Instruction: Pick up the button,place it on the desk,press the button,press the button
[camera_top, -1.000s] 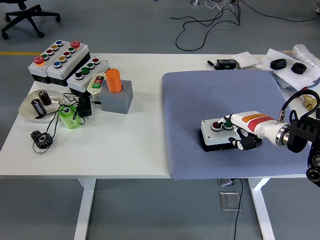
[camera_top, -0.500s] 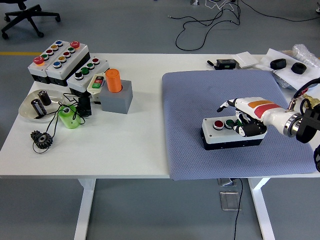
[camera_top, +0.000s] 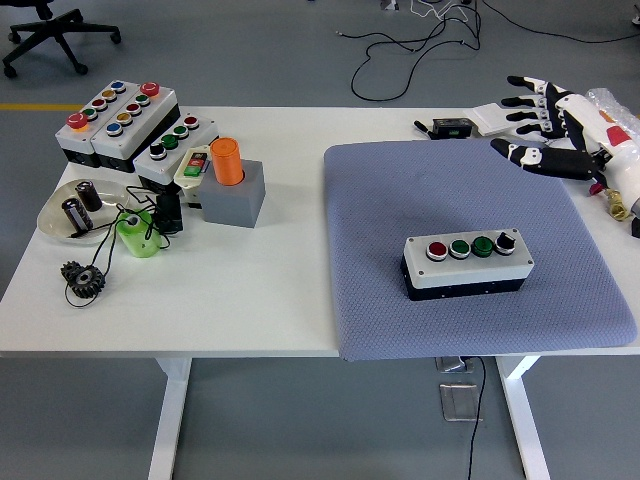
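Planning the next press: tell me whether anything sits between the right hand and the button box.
Nothing visible does. The right hand hovers open over the mat's far right corner, and only bare blue mat lies between it and the button box.

button box (camera_top: 468, 266): white lid over black base; row of four controls on top, red, green, green, then a black knob | pose: flat, long side roughly parallel to the table's near edge | location: on blue-grey mat (camera_top: 470, 190), toward its front; nothing touching it

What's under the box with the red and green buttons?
The button box sits on a blue-grey mat, which lies on the white table. The mat patch directly beneath the box is covered, so it can't be seen.
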